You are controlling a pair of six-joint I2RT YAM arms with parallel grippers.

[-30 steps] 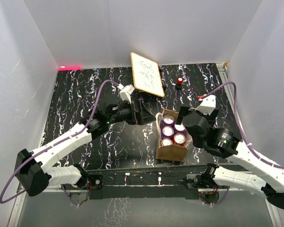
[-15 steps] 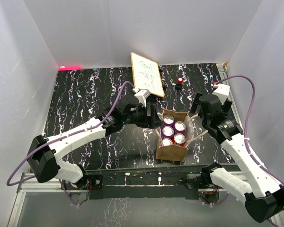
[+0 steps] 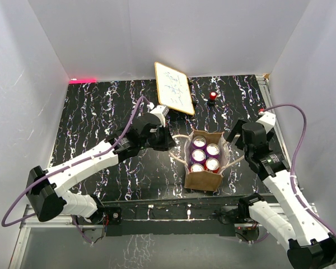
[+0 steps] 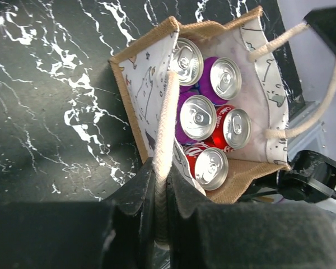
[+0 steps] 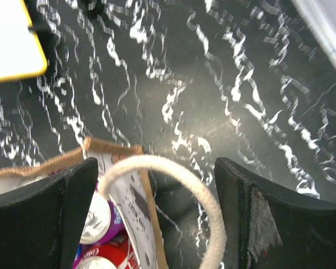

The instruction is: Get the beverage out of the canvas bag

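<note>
Canvas bag (image 3: 204, 178) stands upright on the black marbled worktop (image 3: 89, 123), mouth open, roughly midway between the two arms. Inside the bag are five cans (image 3: 197, 155), upright and packed close. In the left wrist view of the cans (image 4: 197, 116), three read purple and two red. All five sit inside the bag walls, none lifted.

Left pincer (image 3: 170, 144) is just left of the bag's left rim, closed on the left-side handle (image 3: 179, 136). The left wrist view shows the same. There the left pincer (image 4: 161, 182) has its fingers (image 4: 140, 190) pinching the cream rope of the left-side handle (image 4: 167, 106) flat between them. The rope runs straight from the grip to the bag's left wall (image 4: 139, 101).

Right pincer (image 3: 236, 141) is just right of the bag's back right corner, jaws wide apart and holding nothing. In the right wrist view the right pincer (image 5: 157, 193) straddles the right-side handle (image 5: 176, 171). The loop arcs between the two fingers (image 5: 42, 210); it seems to touch neither, though the blur makes that unsure. The bag's brown rim (image 5: 115, 150) and a can top (image 5: 95, 218) show under the loop. In the top view the right-side handle (image 3: 234, 161) hangs out over the bag's right side.

Behind the bag, well apart from it, is a wood-framed whiteboard (image 3: 173, 88), tilted. Behind the bag's right side is a small red thing (image 3: 213, 96), too small to tell what.
</note>
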